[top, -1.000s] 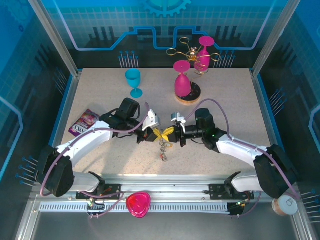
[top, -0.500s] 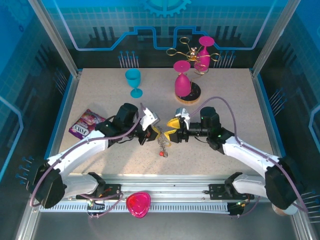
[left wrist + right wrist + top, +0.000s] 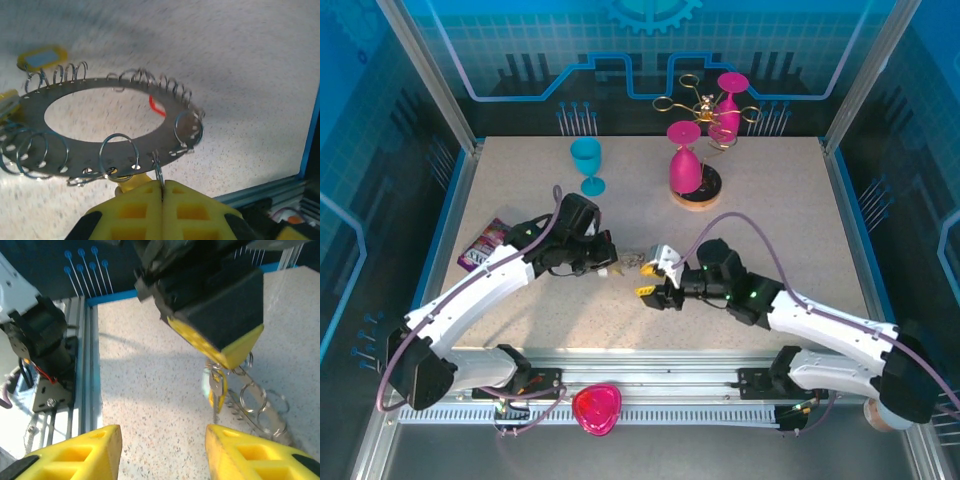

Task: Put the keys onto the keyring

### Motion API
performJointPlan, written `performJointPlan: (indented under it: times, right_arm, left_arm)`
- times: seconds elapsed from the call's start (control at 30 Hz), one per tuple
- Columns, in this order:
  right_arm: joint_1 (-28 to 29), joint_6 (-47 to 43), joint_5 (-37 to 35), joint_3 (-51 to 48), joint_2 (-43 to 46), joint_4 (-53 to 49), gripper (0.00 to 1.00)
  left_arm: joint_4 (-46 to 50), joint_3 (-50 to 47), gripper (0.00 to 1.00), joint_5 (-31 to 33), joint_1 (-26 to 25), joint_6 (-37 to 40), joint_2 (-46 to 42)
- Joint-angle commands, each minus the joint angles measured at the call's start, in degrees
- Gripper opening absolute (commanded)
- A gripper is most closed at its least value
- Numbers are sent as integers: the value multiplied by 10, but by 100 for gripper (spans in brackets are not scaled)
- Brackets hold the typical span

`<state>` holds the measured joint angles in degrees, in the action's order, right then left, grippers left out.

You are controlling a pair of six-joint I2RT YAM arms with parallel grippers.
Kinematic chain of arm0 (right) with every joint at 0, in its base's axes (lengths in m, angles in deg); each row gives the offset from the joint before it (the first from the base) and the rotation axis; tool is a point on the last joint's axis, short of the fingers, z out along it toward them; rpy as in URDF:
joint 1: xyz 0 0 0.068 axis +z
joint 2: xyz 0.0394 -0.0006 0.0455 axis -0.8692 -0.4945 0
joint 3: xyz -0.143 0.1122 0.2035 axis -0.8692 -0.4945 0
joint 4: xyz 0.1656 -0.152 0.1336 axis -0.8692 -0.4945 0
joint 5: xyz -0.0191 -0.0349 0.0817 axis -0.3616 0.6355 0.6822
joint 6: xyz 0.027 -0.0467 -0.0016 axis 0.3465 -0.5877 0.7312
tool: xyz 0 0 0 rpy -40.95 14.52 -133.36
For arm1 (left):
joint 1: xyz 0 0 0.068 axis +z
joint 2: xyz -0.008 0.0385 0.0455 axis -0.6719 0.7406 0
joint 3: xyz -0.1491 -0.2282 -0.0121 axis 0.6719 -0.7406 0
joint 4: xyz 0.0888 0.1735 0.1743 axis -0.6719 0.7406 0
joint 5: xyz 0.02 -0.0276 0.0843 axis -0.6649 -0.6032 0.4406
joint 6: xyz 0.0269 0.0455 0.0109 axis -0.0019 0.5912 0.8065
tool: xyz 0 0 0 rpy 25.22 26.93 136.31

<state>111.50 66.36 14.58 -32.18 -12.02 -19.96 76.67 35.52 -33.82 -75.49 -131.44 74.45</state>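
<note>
From above, the keyring (image 3: 638, 262) is near the middle of the table (image 3: 770, 200), left jaws at its 9 o'clock, right jaws at 5. Left wrist: jaws clenched on its 6 o'clock rim. Right wrist: jaws released, empty; a yellow-headed key (image 3: 218, 395) dangles at 3 o'clock.

The keyring (image 3: 100, 85) is dull grey metal with shiny wire loops (image 3: 118, 135), the desk (image 3: 240, 60) matt and speckled, the left tool (image 3: 161, 189) smooth yellow plastic.
</note>
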Motion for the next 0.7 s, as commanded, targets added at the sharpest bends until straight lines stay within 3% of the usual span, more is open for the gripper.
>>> performJointPlan:
  times: [0.0, 0.2, 0.43, 0.67]
  right_arm:
    - [14, 18, -71, -43, -40, 126, 48]
    - [39, 26, -97, -68, -125, 247, 53]
    - [34, 46, -96, -72, -188, 328, 57]
    - [17, 50, -63, -70, -209, 356, 49]
  left_arm:
    - [47, 19, 0, -47, -1, -140, 5]
    - [64, 24, 0, -98, -1, -194, 20]
    - [93, 57, 0, -99, -1, -165, 44]
    - [89, 58, 0, -115, 1, -152, 47]
